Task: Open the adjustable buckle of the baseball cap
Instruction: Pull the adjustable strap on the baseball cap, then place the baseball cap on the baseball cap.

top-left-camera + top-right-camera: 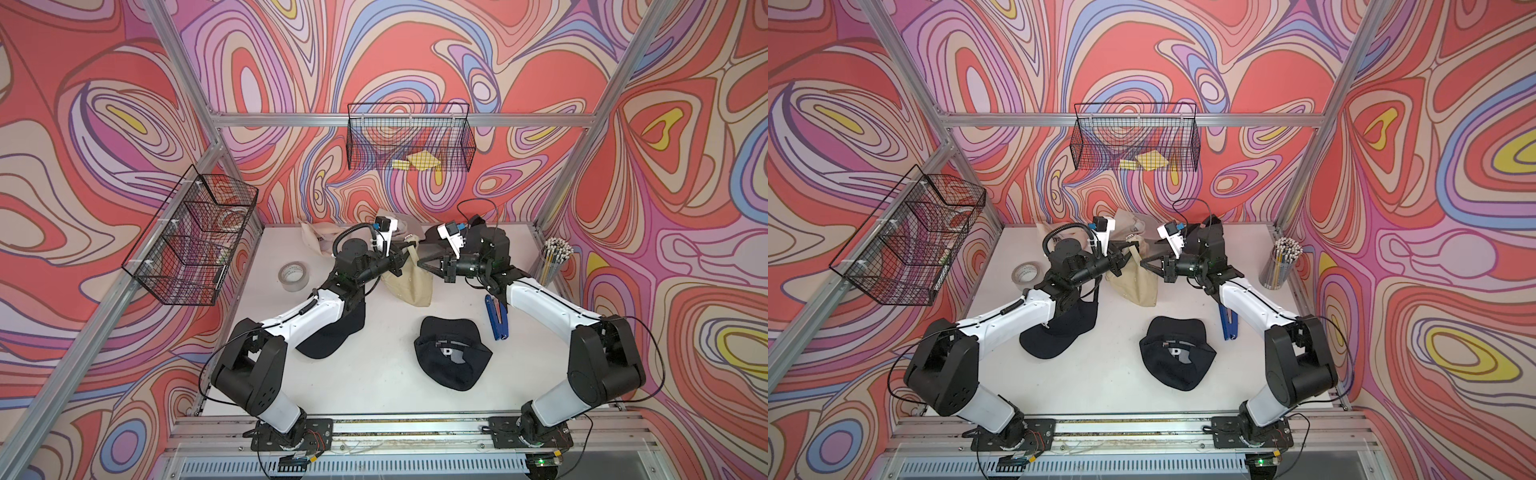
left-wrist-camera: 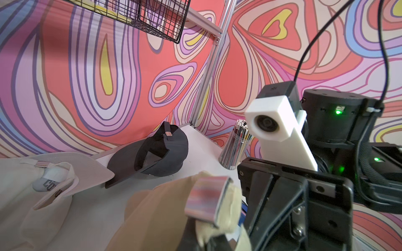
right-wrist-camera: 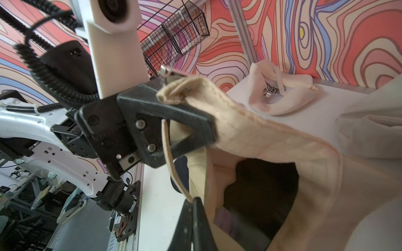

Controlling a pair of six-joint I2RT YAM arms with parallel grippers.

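A beige baseball cap (image 1: 409, 284) (image 1: 1136, 286) hangs above the back middle of the table between both grippers. My left gripper (image 1: 400, 258) (image 1: 1124, 252) (image 2: 200, 239) is shut on the cap's back band. In the right wrist view its black fingers (image 3: 185, 115) clamp the folded band. The metal buckle (image 2: 206, 200) (image 3: 168, 72) sticks out just past them. From there a thin strap (image 3: 171, 165) runs to my right gripper (image 1: 424, 262) (image 1: 1147, 263) (image 3: 194, 201), which is shut on the strap's free end.
Two dark caps lie on the table, one (image 1: 453, 353) in front and one (image 1: 332, 336) under my left arm. At the back lie a white cap (image 2: 54, 173) and a black cap (image 2: 156, 156). A tape roll (image 1: 293, 276), a blue stapler (image 1: 496, 318) and a pencil cup (image 1: 555, 257) stand around.
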